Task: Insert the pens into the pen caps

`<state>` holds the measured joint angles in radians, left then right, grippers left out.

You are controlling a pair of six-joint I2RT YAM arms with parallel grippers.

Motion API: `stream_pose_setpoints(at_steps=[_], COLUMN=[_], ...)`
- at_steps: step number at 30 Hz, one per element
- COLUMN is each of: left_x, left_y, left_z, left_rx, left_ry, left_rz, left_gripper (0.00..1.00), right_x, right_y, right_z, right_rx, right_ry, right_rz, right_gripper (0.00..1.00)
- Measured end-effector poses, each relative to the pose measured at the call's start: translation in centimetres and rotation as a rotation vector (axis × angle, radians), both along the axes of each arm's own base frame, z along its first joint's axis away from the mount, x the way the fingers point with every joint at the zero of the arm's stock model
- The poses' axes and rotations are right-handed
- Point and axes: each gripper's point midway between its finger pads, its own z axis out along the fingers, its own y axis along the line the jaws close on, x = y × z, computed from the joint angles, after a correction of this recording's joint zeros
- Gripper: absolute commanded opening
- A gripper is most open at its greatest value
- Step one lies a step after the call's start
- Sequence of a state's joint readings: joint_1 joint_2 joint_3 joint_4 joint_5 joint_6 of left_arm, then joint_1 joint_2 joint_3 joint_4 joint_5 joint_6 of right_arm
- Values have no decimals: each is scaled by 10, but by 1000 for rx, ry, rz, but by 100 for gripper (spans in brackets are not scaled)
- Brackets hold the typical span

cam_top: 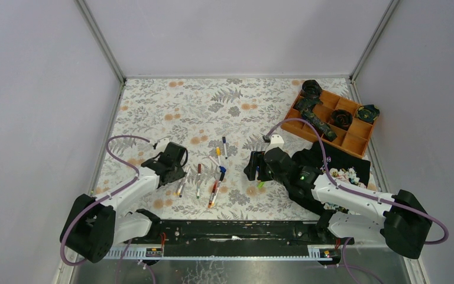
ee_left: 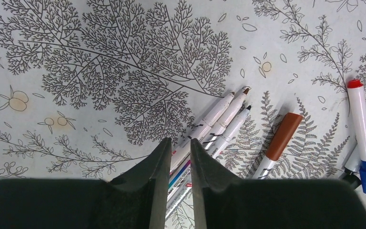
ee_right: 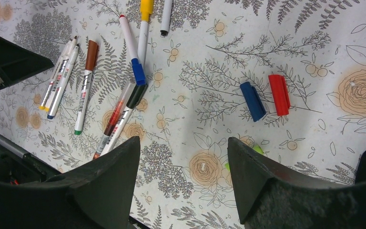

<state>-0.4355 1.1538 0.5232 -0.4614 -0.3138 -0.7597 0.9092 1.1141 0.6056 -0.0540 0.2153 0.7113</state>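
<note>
Several pens lie on the floral mat. In the left wrist view, three white pens lie side by side, running under my left gripper. Its jaws stand a narrow gap apart above them. A brown-capped pen and a red-tipped pen with a blue cap lie to the right. My right gripper is wide open and empty over the mat. A blue cap and a red cap lie ahead of it. A green cap peeks out by its right finger.
A wooden compartment tray with black objects stands at the back right. A black cloth with small bits lies under the right arm. Grey walls enclose the mat on three sides. More pens lie between the arms.
</note>
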Motion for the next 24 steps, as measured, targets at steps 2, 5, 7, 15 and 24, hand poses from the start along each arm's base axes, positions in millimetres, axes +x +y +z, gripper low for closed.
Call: stream_pose_setpoints(at_steps=[2, 5, 7, 15, 24], left_x=[0, -1, -1, -5, -6], left_y=[0, -1, -2, -2, -2], left_z=[0, -1, -1, -9, -12], left_rx=[0, -4, -7, -1, 2], left_ry=[2, 6, 9, 46, 58], left_rz=[-1, -3, -6, -11, -13], left_gripper=[20, 21, 21, 21, 11], right_x=[0, -1, -1, -1, -1], right_y=[0, -1, -1, -2, -2], right_z=[-1, -2, -2, -3, -3], right_rx=[-1, -3, -3, -4, -1], right_ry=[1, 3, 3, 7, 6], right_rz=[0, 0, 0, -3, -3], right_gripper=[73, 73, 73, 73, 73])
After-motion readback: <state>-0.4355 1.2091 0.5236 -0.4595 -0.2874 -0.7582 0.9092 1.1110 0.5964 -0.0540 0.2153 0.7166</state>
